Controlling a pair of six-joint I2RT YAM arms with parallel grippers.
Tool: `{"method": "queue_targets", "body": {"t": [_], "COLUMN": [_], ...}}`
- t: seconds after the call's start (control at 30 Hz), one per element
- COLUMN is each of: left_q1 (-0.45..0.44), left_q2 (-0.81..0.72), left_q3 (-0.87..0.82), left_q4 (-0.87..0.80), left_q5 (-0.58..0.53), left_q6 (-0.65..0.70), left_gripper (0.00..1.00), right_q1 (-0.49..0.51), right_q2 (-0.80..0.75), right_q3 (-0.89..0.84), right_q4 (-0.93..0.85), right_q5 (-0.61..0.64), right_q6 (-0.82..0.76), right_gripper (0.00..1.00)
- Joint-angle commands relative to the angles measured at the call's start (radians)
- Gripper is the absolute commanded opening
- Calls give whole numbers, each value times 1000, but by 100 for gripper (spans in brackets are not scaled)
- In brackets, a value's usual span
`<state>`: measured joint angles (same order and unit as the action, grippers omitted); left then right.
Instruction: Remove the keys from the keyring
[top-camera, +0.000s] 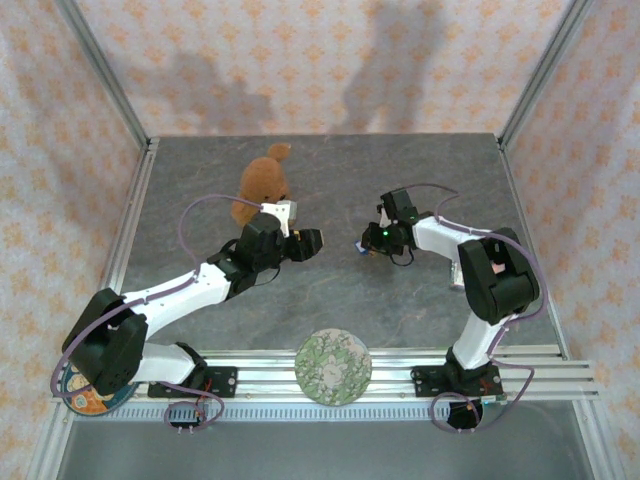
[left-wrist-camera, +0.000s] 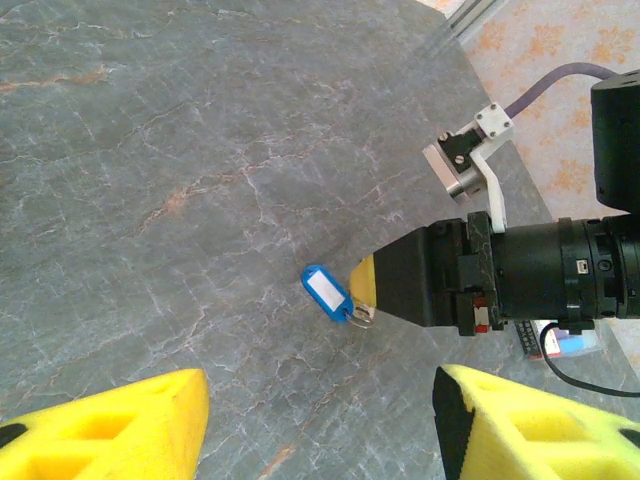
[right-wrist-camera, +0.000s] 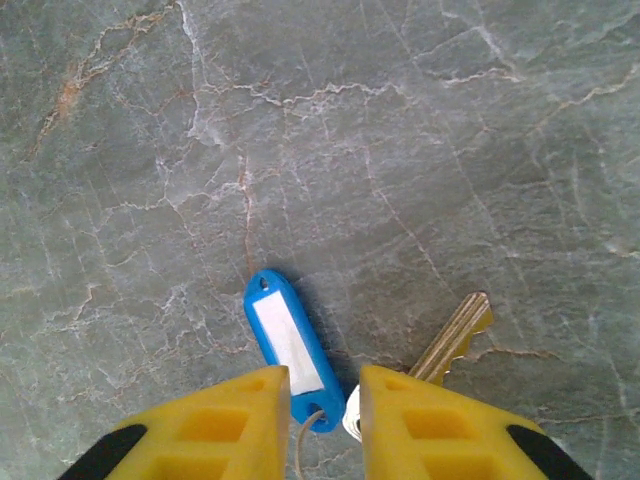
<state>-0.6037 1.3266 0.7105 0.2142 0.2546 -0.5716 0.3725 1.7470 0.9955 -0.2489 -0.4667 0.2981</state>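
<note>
**Clerk:** Setting?
**Checker:** Grey marbled bench (top-camera: 340, 300) in an aluminium frame. The walls are papered in a pale peach flower print.

**Clerk:** Containers?
**Checker:** One round green-patterned plate (top-camera: 333, 366) at the near edge, between the two arm bases. One multicoloured disc (top-camera: 85, 398) lies partly under the left arm's base; its kind cannot be told.

**Clerk:** Labels?
**Checker:** One blue tag (right-wrist-camera: 290, 350), flat on the bench, carrying a plain white insert strip.

**Clerk:** Task items?
**Checker:** One brass-coloured key (right-wrist-camera: 452, 340) lies flat just beside the tag, its head hidden behind a finger. One thin keyring (right-wrist-camera: 302, 440) sits at the tag's near end. All three lie mid-bench, between the arms.

**Clerk:** Arms?
**Checker:** The left arm (top-camera: 190, 285) reaches in well above the bench, its wrist near a brown teddy bear (top-camera: 262, 185). The left jaws stand partly open, with the yellow fingers (left-wrist-camera: 120, 430) apart over bare bench, near the tag.
The right arm (top-camera: 495, 275) is bent at the elbow, its tip down at the ring. The right jaws are narrowly parted, with the fingers (right-wrist-camera: 210, 430) astride the ring and the tag's end. They are not clamping it.
</note>
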Motion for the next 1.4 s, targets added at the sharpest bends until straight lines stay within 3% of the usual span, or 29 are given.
{"method": "queue_targets", "body": {"t": [0.0, 0.2, 0.53, 0.73, 1.37], "left_q1": [-8, -7, -7, -8, -8], "left_q2": [-3, 2, -11, -23, -48], "left_q3": [-11, -13, -22, -33, -46], "left_q4": [39, 47, 45, 45, 39], "left_q5": [0, 4, -3, -8, -23], "left_q6": [-8, -9, -10, -10, -5], "left_gripper": [62, 62, 62, 62, 63], "right_q1": [18, 41, 143, 182, 206], "right_q2": [3, 2, 13, 57, 144], "right_q3": [25, 32, 128, 194, 260], "right_q4": [-42, -78, -237, -330, -383], "right_q5": [30, 90, 335, 417, 435], "right_q6": [-21, -45, -138, -159, -180], "right_gripper": [23, 35, 39, 41, 38]}}
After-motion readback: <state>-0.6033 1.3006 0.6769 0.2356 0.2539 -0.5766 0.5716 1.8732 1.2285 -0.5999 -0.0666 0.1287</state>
